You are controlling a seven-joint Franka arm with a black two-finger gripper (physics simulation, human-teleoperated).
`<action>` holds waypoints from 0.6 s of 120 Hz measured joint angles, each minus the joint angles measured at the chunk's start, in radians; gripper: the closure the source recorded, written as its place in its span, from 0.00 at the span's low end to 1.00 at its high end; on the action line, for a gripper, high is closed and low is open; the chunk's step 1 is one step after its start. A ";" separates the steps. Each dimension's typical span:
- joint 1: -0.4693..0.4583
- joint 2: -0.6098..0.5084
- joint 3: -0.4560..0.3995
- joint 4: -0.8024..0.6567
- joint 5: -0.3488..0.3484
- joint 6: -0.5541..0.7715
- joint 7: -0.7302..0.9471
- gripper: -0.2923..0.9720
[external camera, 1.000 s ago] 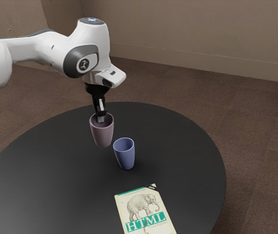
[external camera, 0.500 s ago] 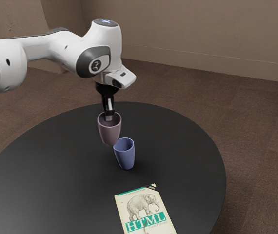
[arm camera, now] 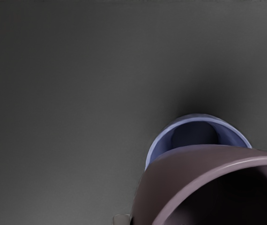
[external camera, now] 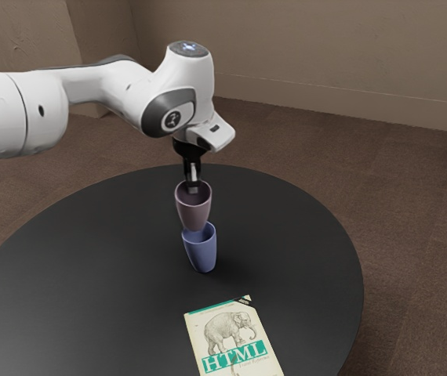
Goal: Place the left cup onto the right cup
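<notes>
Pinches the rim of the mauve cup in the gripper, fingers nearly together on the wall. Holds it upright directly over the blue cup, base at its mouth, with the HTML book at 5 o'clock of that.

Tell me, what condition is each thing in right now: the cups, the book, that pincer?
blue cup: standing upright on the table.
mauve cup: upright, in the air, base at the blue cup's mouth.
pincer: shut on the mauve cup's rim.
book: closed, flat on the table.
</notes>
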 joint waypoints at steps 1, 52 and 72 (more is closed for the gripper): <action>0.000 0.001 0.000 0.000 0.000 0.001 0.001 0.85; -0.008 0.041 -0.001 0.014 -0.010 0.040 0.026 0.85; -0.008 0.050 0.000 0.006 -0.035 0.044 0.027 0.85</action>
